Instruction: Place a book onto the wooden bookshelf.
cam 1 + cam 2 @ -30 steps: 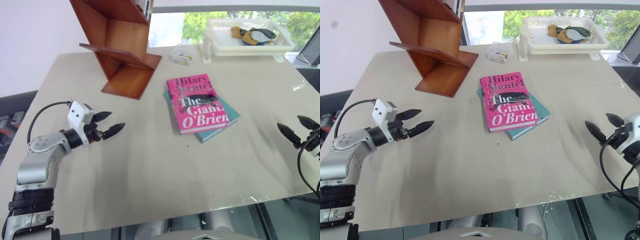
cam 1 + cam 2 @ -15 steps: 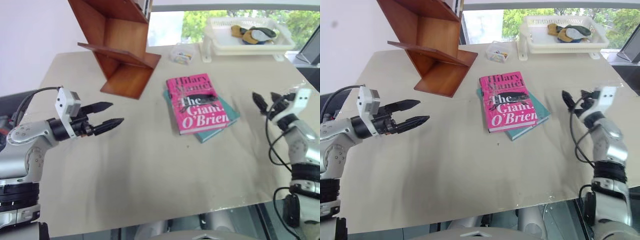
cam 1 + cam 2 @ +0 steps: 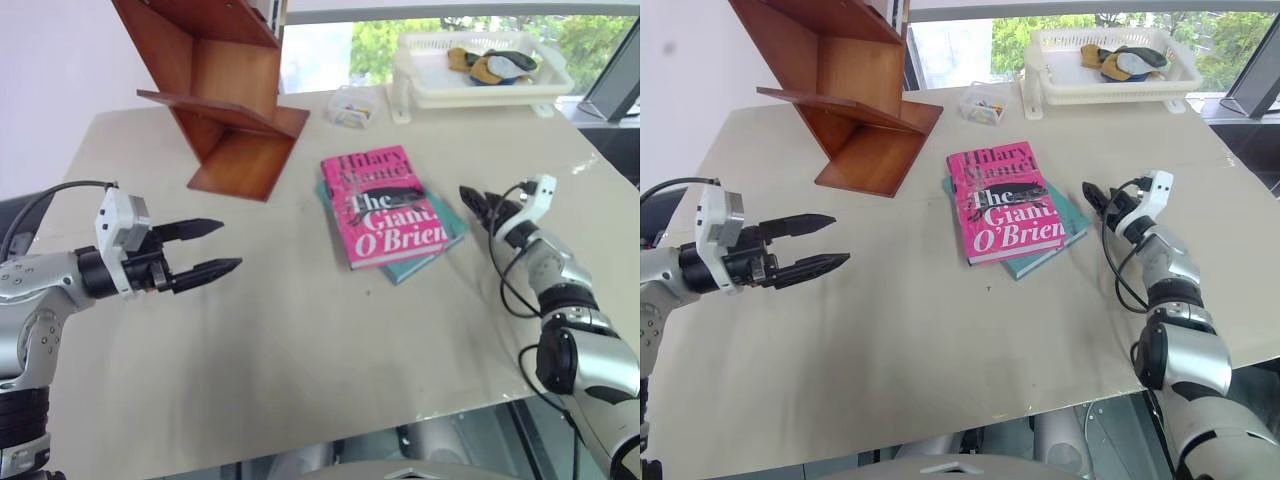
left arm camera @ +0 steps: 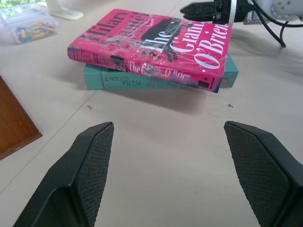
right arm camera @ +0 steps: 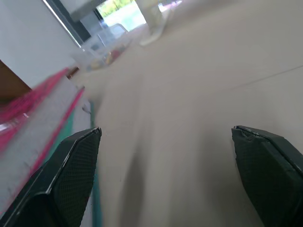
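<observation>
Daylight pours in from the windows behind the table; soft shadows, faint glare. The right wrist view smears, probably motion blur.

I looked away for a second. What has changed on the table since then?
The right gripper swung in from the table's right edge and now sits open beside the bright pink hardback book, not touching it. The left gripper stays open. The book, the teal book beneath and the reddish-brown wooden bookshelf are unmoved.

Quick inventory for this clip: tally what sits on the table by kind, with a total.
Books: 2, pink book on a teal book
Wooden bookshelf: 1
White basket: 1
Small clear box: 1
Total: 5
</observation>
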